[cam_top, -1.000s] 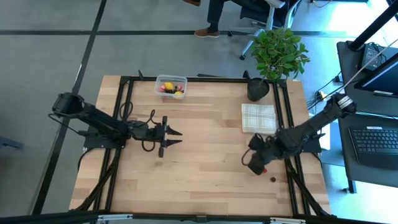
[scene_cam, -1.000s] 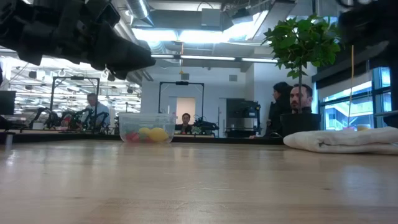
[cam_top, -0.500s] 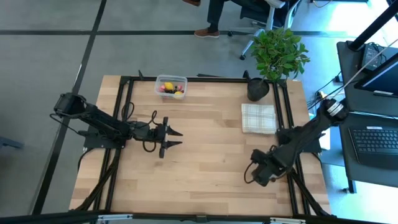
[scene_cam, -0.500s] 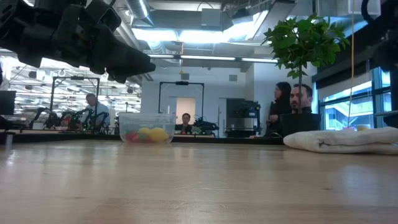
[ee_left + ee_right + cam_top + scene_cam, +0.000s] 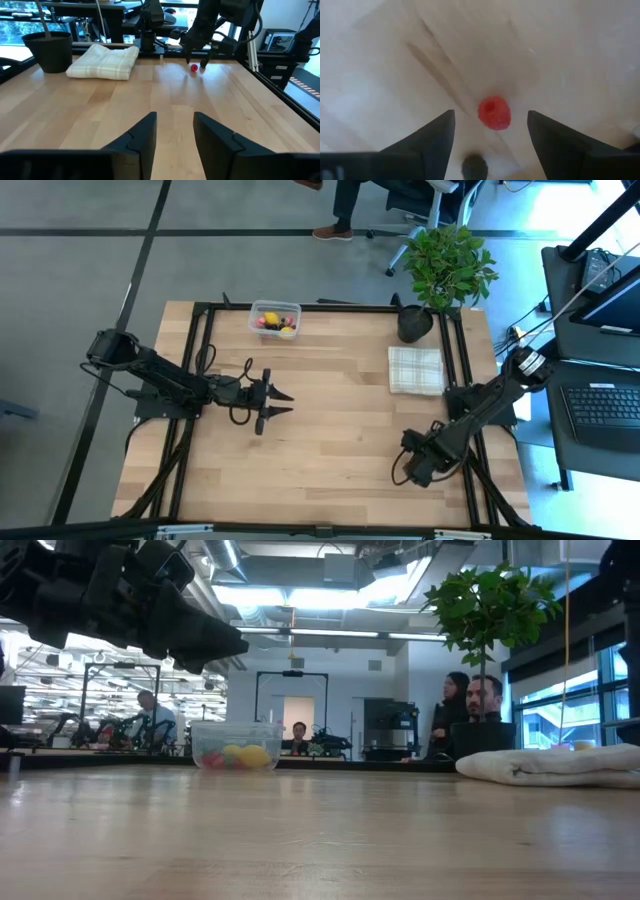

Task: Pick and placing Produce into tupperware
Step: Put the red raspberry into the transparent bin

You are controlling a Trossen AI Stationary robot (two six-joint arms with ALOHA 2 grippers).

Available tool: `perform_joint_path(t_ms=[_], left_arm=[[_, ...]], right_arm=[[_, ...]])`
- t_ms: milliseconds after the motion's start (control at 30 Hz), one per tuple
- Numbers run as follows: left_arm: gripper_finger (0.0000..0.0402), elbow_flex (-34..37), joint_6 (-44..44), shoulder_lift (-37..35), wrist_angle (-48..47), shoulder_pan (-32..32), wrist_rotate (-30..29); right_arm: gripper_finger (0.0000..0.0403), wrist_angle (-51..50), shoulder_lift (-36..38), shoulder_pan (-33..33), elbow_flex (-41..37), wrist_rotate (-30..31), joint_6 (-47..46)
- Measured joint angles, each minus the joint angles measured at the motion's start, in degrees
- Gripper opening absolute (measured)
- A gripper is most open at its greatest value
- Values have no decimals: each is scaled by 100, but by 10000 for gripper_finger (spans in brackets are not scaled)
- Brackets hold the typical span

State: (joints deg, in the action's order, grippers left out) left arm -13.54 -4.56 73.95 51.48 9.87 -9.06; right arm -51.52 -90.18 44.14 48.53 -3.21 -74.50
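Container: small clear plastic rectangular tub with rounded corners, at the far edge of the wooden bench, well apart from both hands.
Contents stowed: several tiny toy fruits, yellow lemon-like and red or pink pieces, lying inside the tub; exact count cannot be told.
Item outstanding, first: small red raspberry-like toy berry, on the bench directly below the right hand, between its two dark fingers, not yet gripped.
Item outstanding, second: small dark berry, just beside the red one and nearer the right wrist; from the left wrist view it appears to lie touching or almost touching the bench under that hand.
Right hand: released, fingers spread wide either side of the red berry, holding nothing, lowered near the bench's right front area.
Left hand: part-open, empty, hovering over the left middle of the bench, pointing toward the right arm, waiting.
Other stock: white checked folded cloth and black plant pot, beyond the right hand, not part of the job.
Progress estimate: most produce appears stowed; at least two pieces left to lift and carry to the tub.
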Motion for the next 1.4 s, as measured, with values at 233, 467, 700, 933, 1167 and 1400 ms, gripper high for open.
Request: perform_joint_path(t_ms=[233,467,700,933,1167,1400], left_arm=[[106,0,0,0,0,7,-2],[89,-1,2,0,0,7,-2],[73,-2,15,0,0,7,-2],[58,-2,18,0,0,7,-3],[44,-2,18,0,0,7,-4],[33,-2,41,0,5,7,-4]], right_arm=[[251,630,-66,0,-424,-114,20],[202,762,-32,-4,-514,-155,17],[125,744,-38,-2,-520,-156,17],[93,721,-41,-2,-522,-139,11],[95,863,-43,-1,-533,58,-23],[93,1347,-40,-275,-259,1537,12]])
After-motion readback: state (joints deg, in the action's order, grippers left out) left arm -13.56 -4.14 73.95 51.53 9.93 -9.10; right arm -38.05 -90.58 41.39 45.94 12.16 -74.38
